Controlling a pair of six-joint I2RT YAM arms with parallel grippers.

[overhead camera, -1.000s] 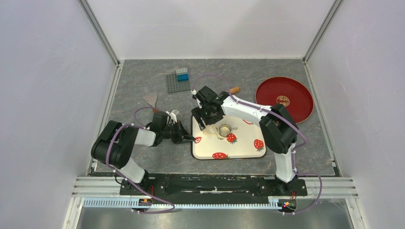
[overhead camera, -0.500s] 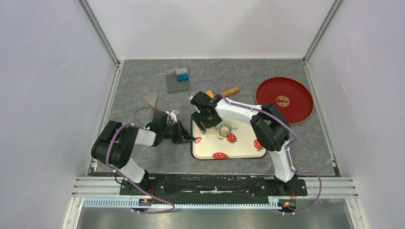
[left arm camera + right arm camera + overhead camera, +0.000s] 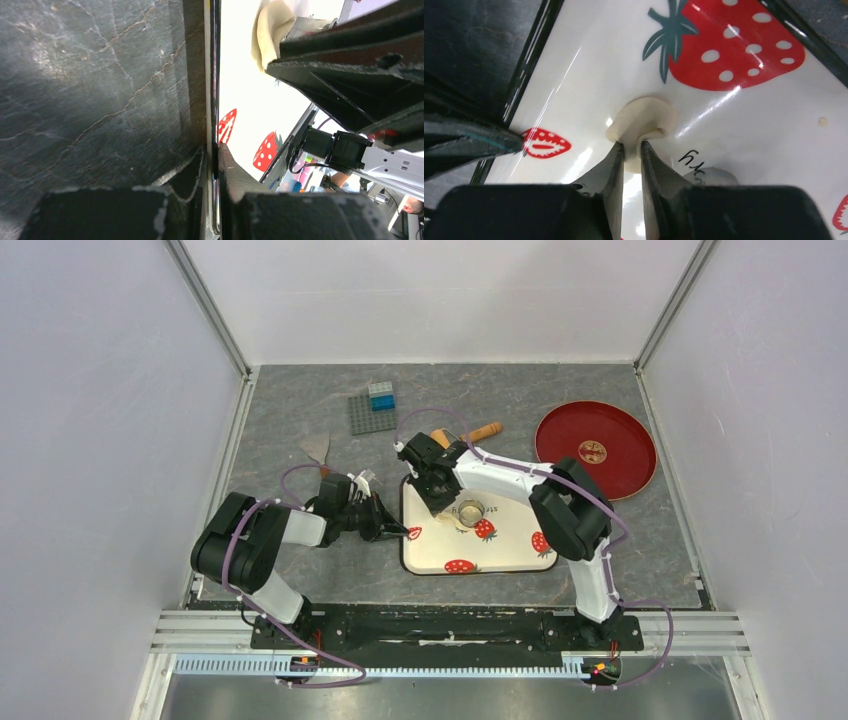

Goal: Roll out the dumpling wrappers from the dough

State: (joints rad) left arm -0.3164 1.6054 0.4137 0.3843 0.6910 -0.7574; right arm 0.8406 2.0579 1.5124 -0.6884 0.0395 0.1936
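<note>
A thin, folded piece of pale cream dough [image 3: 641, 120] lies on the white strawberry-print board [image 3: 500, 555]. My right gripper [image 3: 630, 146] is shut on its near edge, and the dough bulges past the fingertips. From above, the right gripper [image 3: 437, 502] is at the board's far left corner. The dough [image 3: 272, 30] also shows in the left wrist view, under the right gripper. My left gripper [image 3: 215, 160] is shut on the board's left rim [image 3: 214, 75], seen from above as the left gripper [image 3: 403, 532]. Finished dumpling wrappers are out of view.
A small metal ring [image 3: 471, 510] stands on the board beside the right gripper. A wooden roller [image 3: 478, 432] lies behind the board. A red plate [image 3: 610, 470] sits far right. A grey brick plate [image 3: 372, 412] and a scraper [image 3: 317, 448] lie at back left.
My right gripper was open above the board and has shifted slightly left and closed on the dough. The left gripper has kept its hold on the board's rim.
</note>
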